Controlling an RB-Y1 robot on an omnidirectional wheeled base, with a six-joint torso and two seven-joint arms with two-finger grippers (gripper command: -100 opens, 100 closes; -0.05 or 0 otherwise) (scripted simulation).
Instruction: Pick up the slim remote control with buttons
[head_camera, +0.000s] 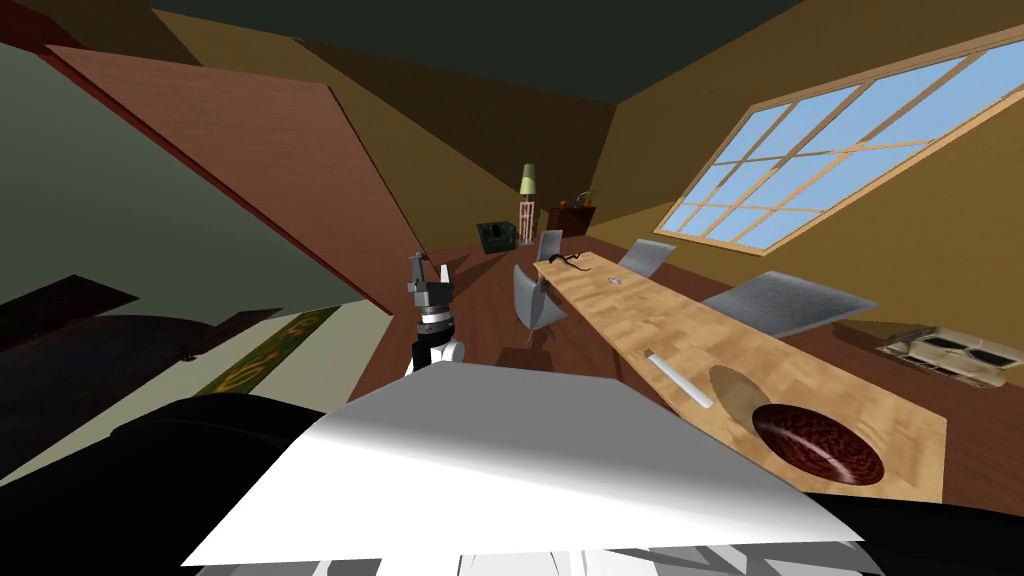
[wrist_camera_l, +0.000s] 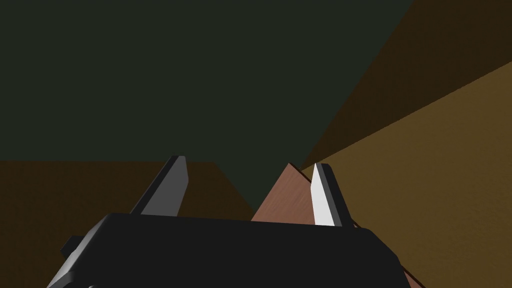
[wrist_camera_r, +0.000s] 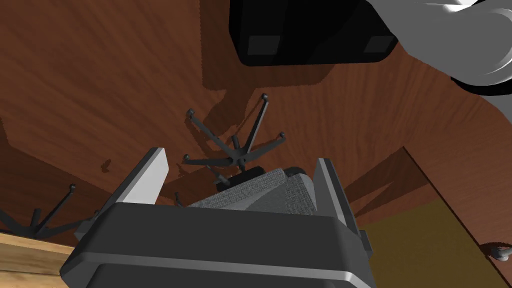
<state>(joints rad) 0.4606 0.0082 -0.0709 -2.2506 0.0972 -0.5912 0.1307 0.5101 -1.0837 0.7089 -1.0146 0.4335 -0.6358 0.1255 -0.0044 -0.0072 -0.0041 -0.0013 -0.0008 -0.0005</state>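
You've got the remote (head_camera: 678, 378) lying on the wooden worktop (head_camera: 650, 318), near the dark bowl (head_camera: 818, 445). Left hand (wrist_camera_l: 249, 162) is raised, fingers wide, empty. Right hand (wrist_camera_r: 241, 156) is wide and empty, above a grey chair (wrist_camera_r: 260, 196).

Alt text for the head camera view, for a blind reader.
A slim white remote lies on a long wooden table, near a dark red bowl. The left gripper points up, open, left of the table.

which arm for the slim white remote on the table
Right, probably: the slim white remote lies on the long light wooden table on my right, while the open left gripper points up, away from it.
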